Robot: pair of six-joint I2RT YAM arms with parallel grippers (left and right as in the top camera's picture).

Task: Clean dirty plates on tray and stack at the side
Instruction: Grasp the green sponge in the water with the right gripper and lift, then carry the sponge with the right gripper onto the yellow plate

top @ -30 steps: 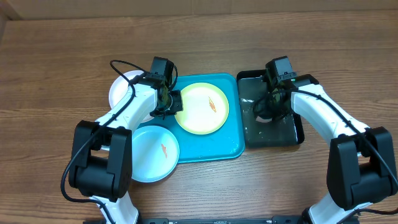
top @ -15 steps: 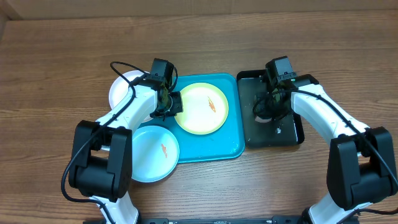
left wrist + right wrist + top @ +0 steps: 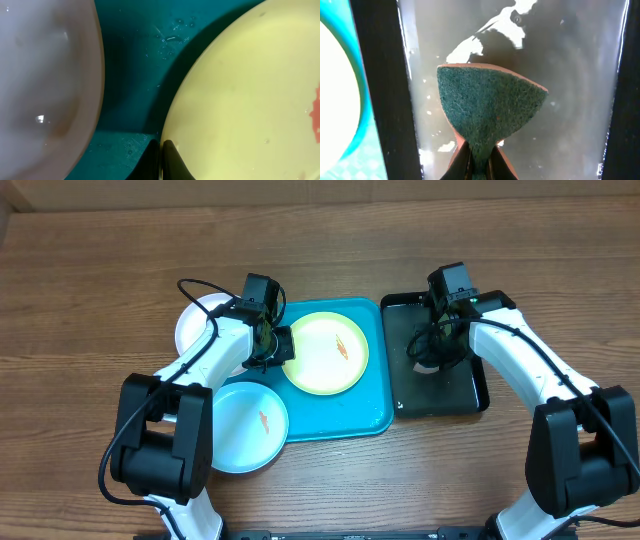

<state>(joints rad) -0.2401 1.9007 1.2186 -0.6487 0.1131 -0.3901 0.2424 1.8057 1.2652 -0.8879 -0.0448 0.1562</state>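
Left gripper (image 3: 161, 146), jaws clamped on the left rim of the yellow-green plate (image 3: 325, 355), which lay in the turquoise tray (image 3: 352, 418) with an orange smear (image 3: 341, 348) near its centre; right gripper (image 3: 479, 152), jaws pinched on a green sponge (image 3: 487, 102), held it over the wet black tray (image 3: 445, 395) just right of the turquoise one; white plate (image 3: 195, 322) sat at the turquoise tray's upper-left edge, partly under the left arm (image 3: 205, 355); blue plate (image 3: 245, 430), smeared orange, overlapped its lower-left corner.

left hand (image 3: 161, 148) clamped, right hand (image 3: 479, 152) apparently clamped
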